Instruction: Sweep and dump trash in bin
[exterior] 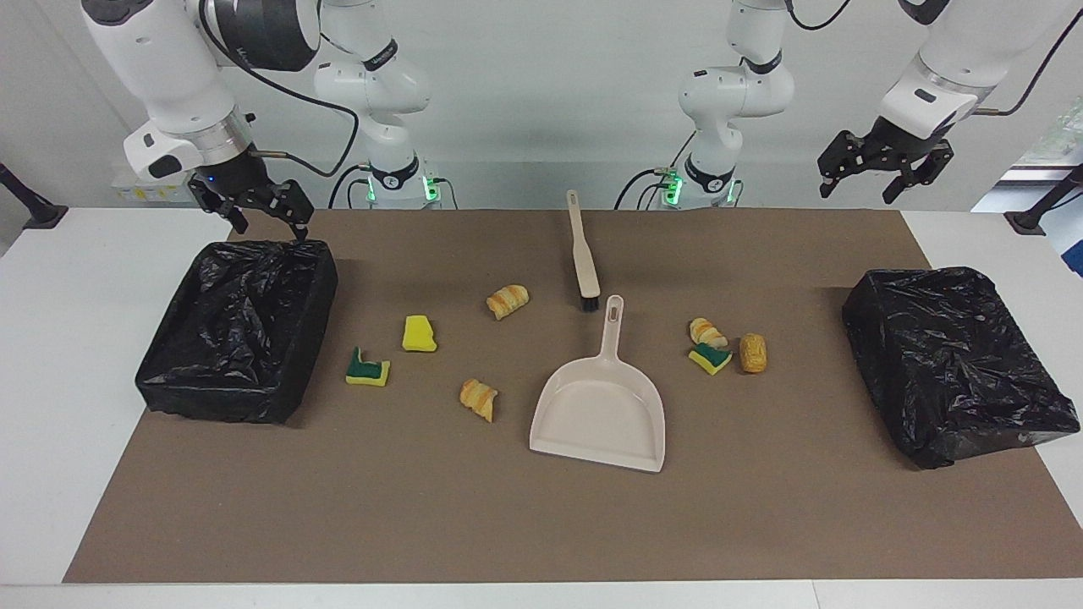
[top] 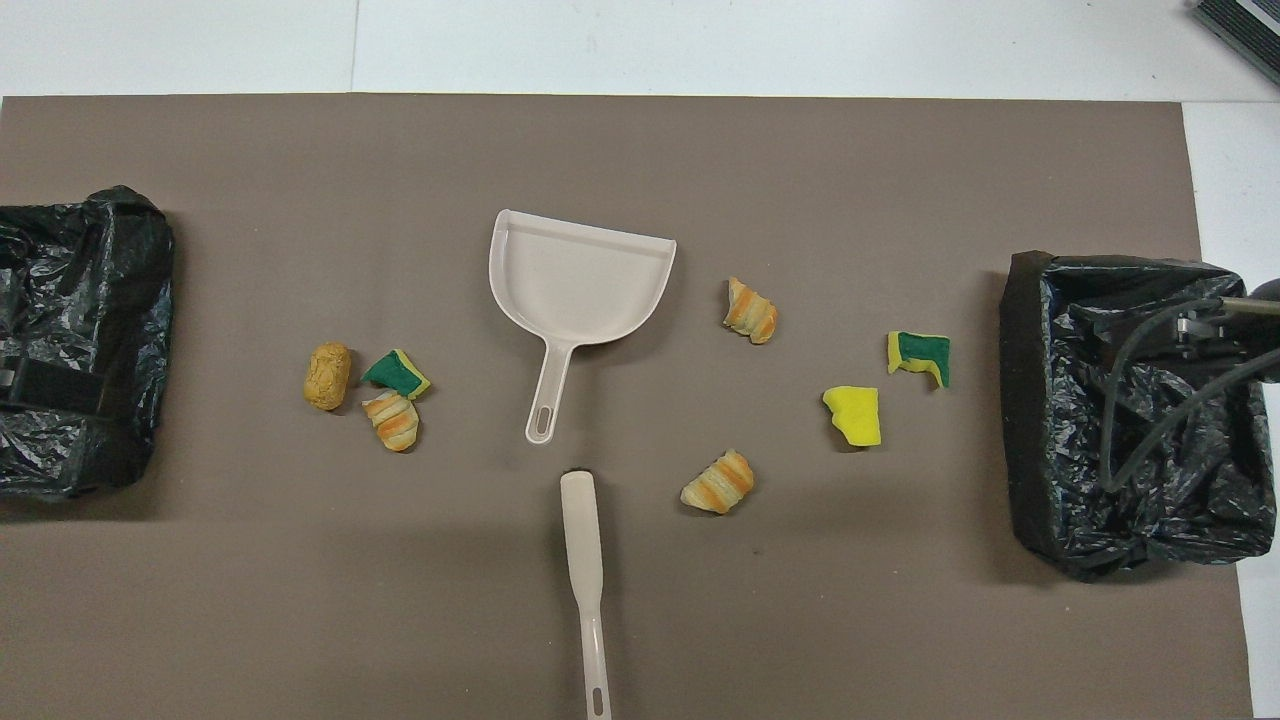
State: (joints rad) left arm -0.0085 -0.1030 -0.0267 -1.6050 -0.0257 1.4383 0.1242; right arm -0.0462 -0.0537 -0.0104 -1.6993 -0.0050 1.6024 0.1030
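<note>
Both jaws spread, holding nothing. Right gripper (exterior: 258, 211) up over the open bin (exterior: 203, 381) at the right arm's end. Left gripper (exterior: 884, 165) up by the left arm's end, above the second bin, waiting.

Trash (exterior: 711, 347): 7 scraps on the brown mat (exterior: 508, 524). 3 clustered beside the dustpan (exterior: 601, 414) toward the left arm's end, touching or nearly so. 4 scattered between dustpan and open bin.

Brush (exterior: 584, 254) flat, bristles just short of the dustpan handle tip, nearer the robots. Second bin (exterior: 948, 364) at the left arm's end.
</note>
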